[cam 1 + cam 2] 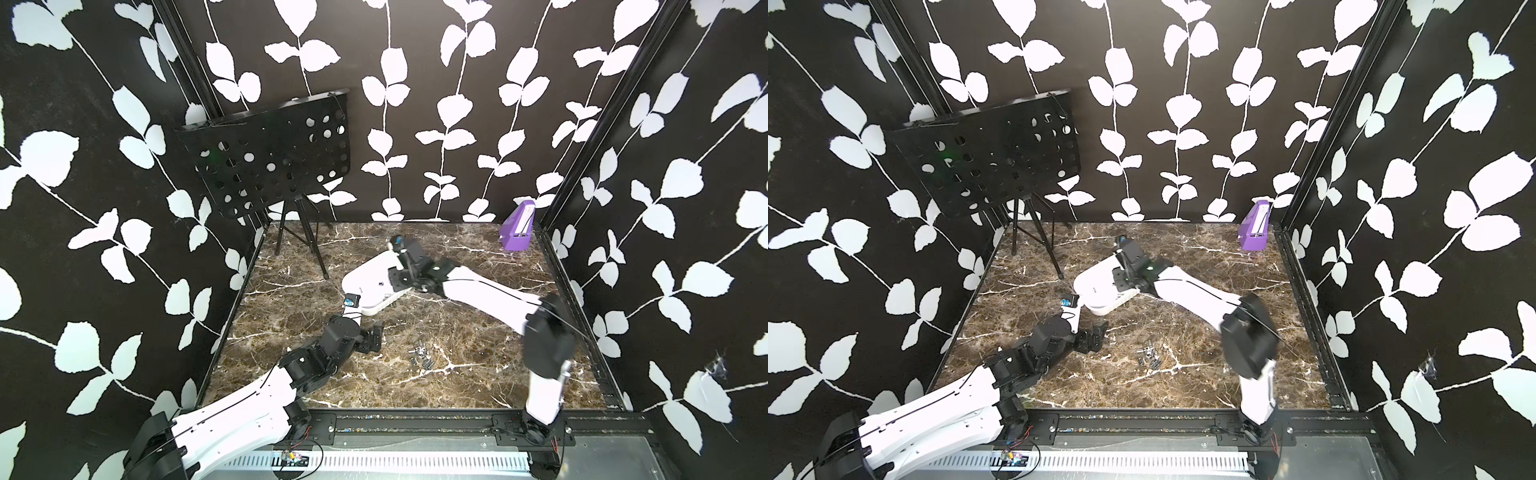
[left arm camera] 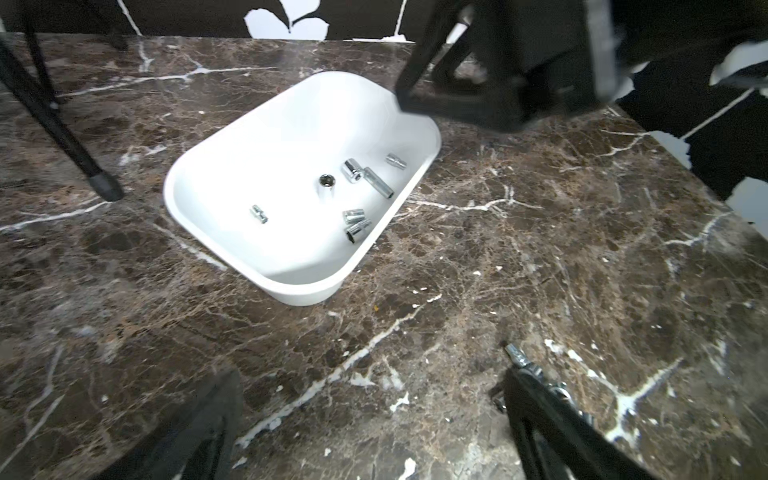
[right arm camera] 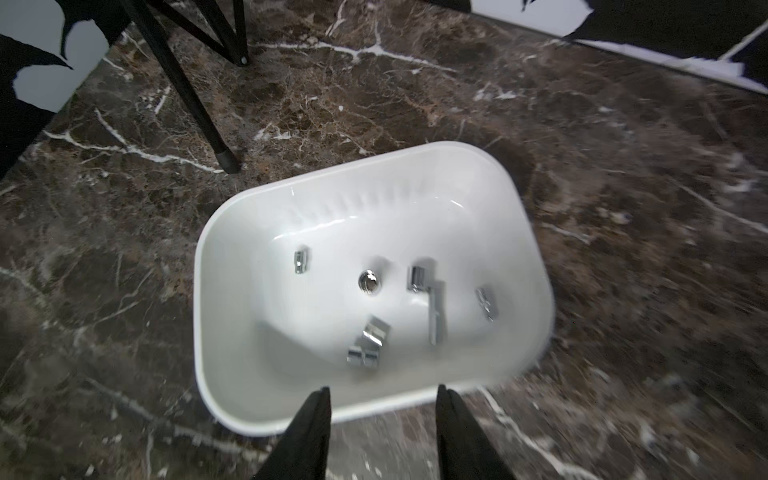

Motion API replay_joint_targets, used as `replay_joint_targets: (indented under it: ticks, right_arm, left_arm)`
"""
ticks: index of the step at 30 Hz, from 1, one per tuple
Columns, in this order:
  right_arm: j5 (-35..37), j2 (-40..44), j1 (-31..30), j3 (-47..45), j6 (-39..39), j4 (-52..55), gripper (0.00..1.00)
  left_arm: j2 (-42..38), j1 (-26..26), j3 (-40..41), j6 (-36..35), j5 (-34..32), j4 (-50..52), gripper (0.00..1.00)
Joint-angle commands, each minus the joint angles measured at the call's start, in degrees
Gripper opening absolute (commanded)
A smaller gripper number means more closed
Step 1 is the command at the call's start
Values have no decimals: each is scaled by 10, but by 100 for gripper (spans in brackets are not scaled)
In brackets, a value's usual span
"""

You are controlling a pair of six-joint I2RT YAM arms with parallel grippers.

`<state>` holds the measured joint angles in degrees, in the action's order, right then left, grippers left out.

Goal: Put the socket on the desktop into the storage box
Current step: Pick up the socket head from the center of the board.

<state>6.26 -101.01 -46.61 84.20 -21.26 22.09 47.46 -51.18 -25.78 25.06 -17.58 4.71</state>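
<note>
Right claw [image 3: 383,390] over near edge of box [image 3: 232,332], released, nothing between jaws. Seven sockets [image 3: 368,281] lie inside box. Box sits mid-desk [image 1: 457,395]. Loose sockets [image 1: 419,356] heaped on desk nearer front, just beside left claw [image 2: 370,374], which is also released, empty.

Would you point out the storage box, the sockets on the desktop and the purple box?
storage box [image 3: 374,195]: right wrist view, inner wall.
desktop sockets [image 1: 420,356]: a top view, cluster's middle.
purple box [image 1: 515,239]: a top view, front face.
</note>
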Motion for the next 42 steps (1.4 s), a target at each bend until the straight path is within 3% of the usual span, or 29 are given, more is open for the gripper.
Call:
replay_joint_targets:
  ticks: [1,5,10,14,19,26,34,42]
  right_arm:
    - [29,127,-10,-139,-9,-18,45]
    - [86,282,-58,-302,-26,-1,46]
    - [98,440,-122,-454,-106,20,46]
    - [109,497,-164,-528,-160,-7,45]
    - [126,464,-196,-556,-175,-67,45]
    - [141,355,-227,-524,-167,-131,46]
    - [201,240,-257,-459,-152,-128,45]
    - [222,195,-257,-440,-144,-139,45]
  left_arm:
    - [16,1,-10,-18,61,-36,98]
    - [37,1,-20,-22,76,-32,97]
    - [79,1,-38,-42,153,-50,95]
    - [117,1,-53,-41,163,-44,93]
    - [144,1,-62,-38,155,-34,93]
    - [185,1,-88,-35,147,-1,95]
    - [192,1,-94,-27,119,17,96]
    - [167,1,-85,-20,83,25,97]
